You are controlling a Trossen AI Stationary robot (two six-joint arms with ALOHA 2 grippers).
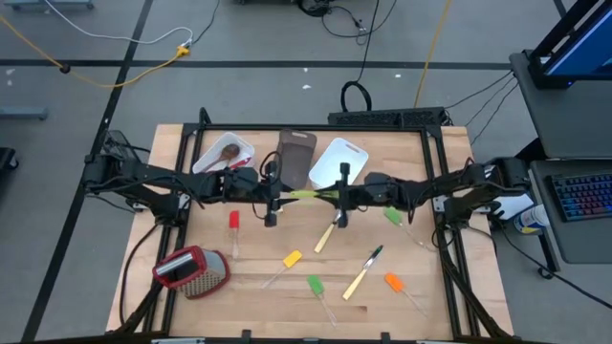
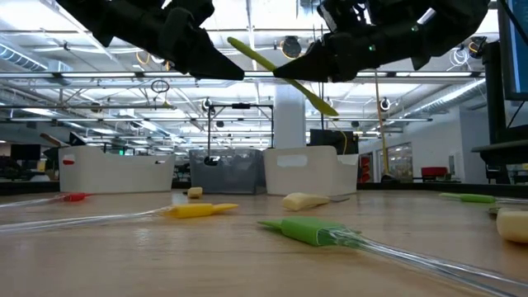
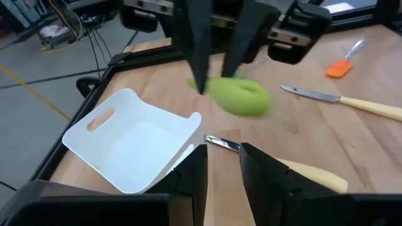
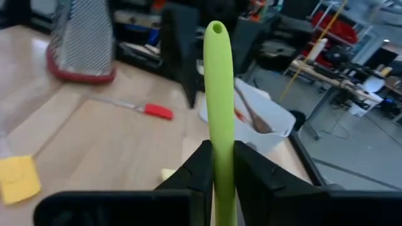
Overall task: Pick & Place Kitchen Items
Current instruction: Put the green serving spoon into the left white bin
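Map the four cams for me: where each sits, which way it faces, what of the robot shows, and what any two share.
High: above, straight down on the table; both arms meet mid-table.
Low: table height, level toward the room; arms overhead, green spoon aloft.
Left wrist: past the left pincer at the spoon's handle end, white tub below.
Right wrist: along the right pincer, shut on the spoon's handle.
Shared: the spoon in high, both wrists.

Wooden table point(image 1: 459, 191) — utensils point(image 1: 291, 259), tubs point(image 1: 338, 161), grater point(image 1: 191, 270)
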